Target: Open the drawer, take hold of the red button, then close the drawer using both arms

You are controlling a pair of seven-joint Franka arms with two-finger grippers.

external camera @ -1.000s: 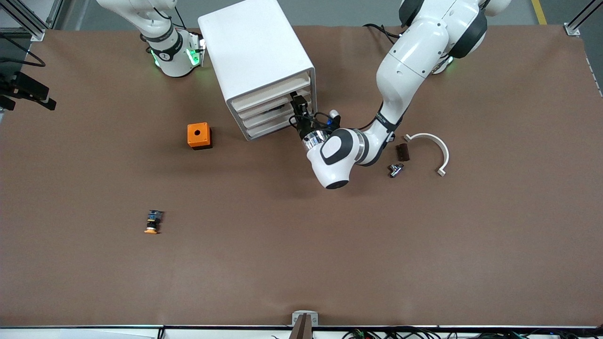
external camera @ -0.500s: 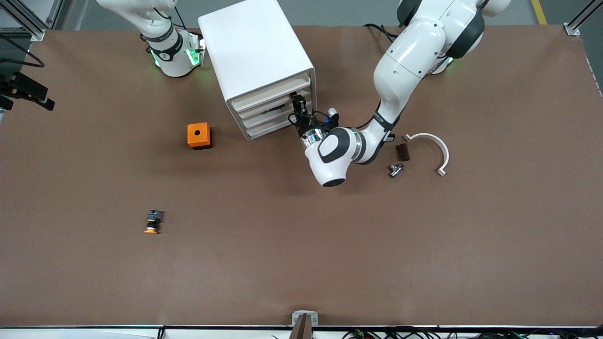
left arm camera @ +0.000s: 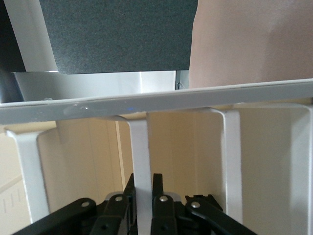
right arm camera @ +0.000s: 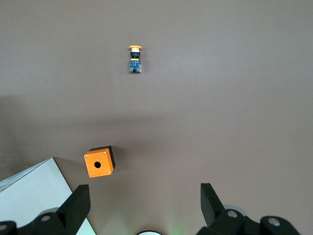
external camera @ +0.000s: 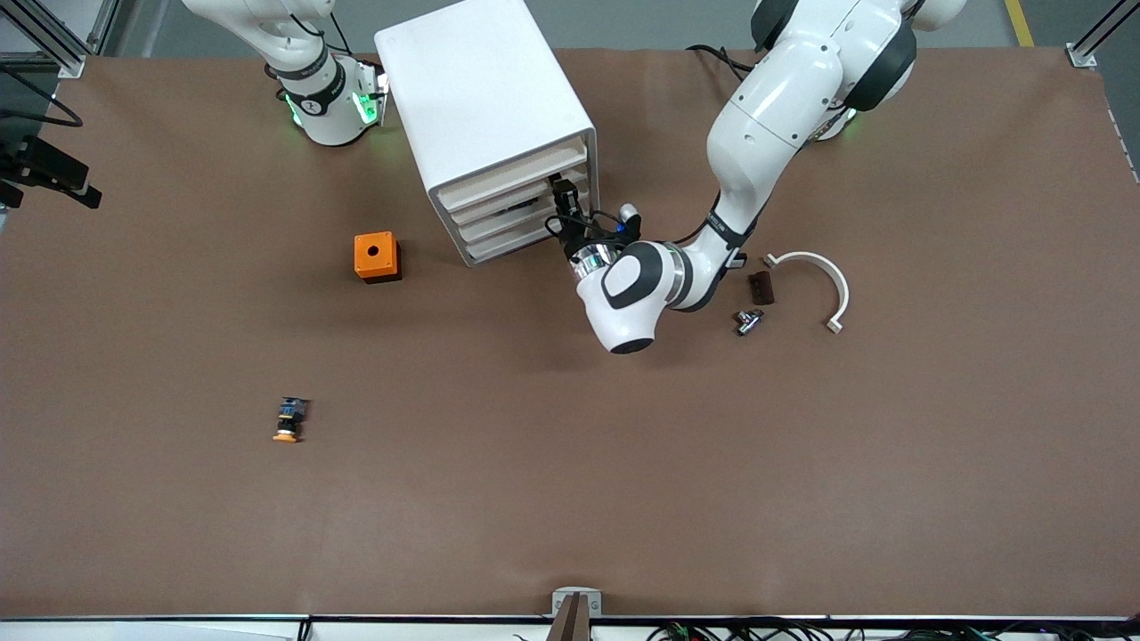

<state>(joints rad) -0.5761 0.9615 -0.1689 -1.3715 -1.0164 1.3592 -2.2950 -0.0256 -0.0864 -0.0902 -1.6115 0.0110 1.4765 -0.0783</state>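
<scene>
The tall white cabinet [external camera: 485, 107] stands near the robots' bases with its four drawer fronts facing the front camera. My left gripper [external camera: 562, 189] is at the second drawer from the top [external camera: 499, 206], at the front's end toward the left arm. In the left wrist view my left gripper [left arm camera: 143, 183] is shut on a vertical white rib of the drawer front [left arm camera: 139, 147]. My right gripper [right arm camera: 144, 200] is open and empty, held high over the table; it is at the left edge of the front view. The red-capped button is hidden.
An orange box with a hole [external camera: 376, 256] sits beside the cabinet toward the right arm's end. An orange-capped button [external camera: 287, 420] lies nearer the front camera. A white curved piece [external camera: 824, 276], a dark block [external camera: 761, 288] and a metal fitting [external camera: 746, 320] lie by the left arm.
The left arm's wrist and elbow have shifted slightly toward the cabinet, with the gripper staying at the drawer front. Nothing else on the table has moved.
</scene>
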